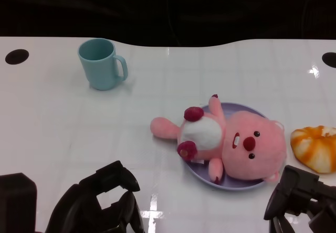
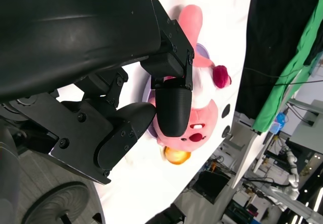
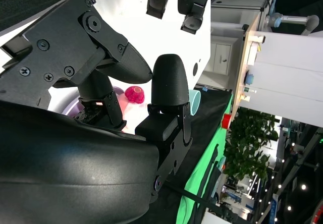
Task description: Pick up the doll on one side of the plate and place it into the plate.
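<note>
A pink doll (image 1: 231, 141) lies on its back across a lavender plate (image 1: 239, 183) set toward the right end of a glossy white table (image 1: 63, 123), its round head resting on the near right part of the plate, its white belly over the plate's left rim and one pink limb stretching off the plate onto the table toward the left. An orange-and-white striped bun (image 1: 315, 147) sits on the table just beside the plate, close to the table's right edge. A light blue mug (image 1: 101, 63) stands upright well apart from them, near the far left of the table, its handle turned to the right. The robot's left hand (image 1: 105, 199) hovers at the near edge of the table, left of the plate, its black fingers (image 2: 172, 110) nearly closed and holding nothing. The right hand (image 1: 302, 199) hangs at the near right corner, just in front of the plate and the bun, its fingers (image 3: 169, 80) likewise nearly closed and empty. Neither hand touches the doll.
</note>
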`<state>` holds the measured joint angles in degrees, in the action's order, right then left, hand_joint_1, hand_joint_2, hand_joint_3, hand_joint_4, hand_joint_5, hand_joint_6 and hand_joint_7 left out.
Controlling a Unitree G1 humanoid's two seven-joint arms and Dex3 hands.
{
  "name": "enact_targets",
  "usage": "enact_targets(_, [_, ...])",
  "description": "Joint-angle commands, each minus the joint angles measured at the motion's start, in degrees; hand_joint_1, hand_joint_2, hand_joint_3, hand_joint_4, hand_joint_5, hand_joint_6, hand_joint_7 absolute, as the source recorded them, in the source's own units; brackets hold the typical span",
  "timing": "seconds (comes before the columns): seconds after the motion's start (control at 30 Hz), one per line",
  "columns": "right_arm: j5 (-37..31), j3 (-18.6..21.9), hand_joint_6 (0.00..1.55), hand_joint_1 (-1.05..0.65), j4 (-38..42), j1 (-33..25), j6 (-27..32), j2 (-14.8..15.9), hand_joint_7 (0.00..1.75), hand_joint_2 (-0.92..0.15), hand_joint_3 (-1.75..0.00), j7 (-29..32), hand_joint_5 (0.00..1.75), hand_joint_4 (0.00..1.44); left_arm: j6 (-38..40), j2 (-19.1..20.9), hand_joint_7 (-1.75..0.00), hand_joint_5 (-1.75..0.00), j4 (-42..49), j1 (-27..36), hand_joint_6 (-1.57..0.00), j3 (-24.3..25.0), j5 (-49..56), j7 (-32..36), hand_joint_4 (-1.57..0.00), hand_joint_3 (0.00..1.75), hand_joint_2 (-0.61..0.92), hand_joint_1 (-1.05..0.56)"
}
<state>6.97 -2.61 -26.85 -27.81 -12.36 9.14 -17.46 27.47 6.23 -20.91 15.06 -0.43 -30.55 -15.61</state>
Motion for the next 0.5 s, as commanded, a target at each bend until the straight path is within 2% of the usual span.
enact_targets(0.03, [0.08, 0.16, 0.64, -0.13, 0.06, -0.10, -0.06, 0.41, 1.52, -0.38, -1.46, 0.23, 1.75, 0.72, -0.55, 0.92, -1.70, -1.75, 0.49, -0.40, -0.68, 0.00, 0.98, -1.08, -0.85, 1.34, 0.42, -0.18])
enact_targets(0.5, [-0.71, -0.09, 0.64, -0.14, 0.11, 0.29, -0.15, 0.25, 1.52, -0.39, -1.43, 0.48, 1.75, 0.72, -0.41, 1.37, -1.71, -1.75, 0.38, -0.50, -0.67, 0.17, 1.53, -1.99, -0.84, 1.36, 0.43, -0.19])
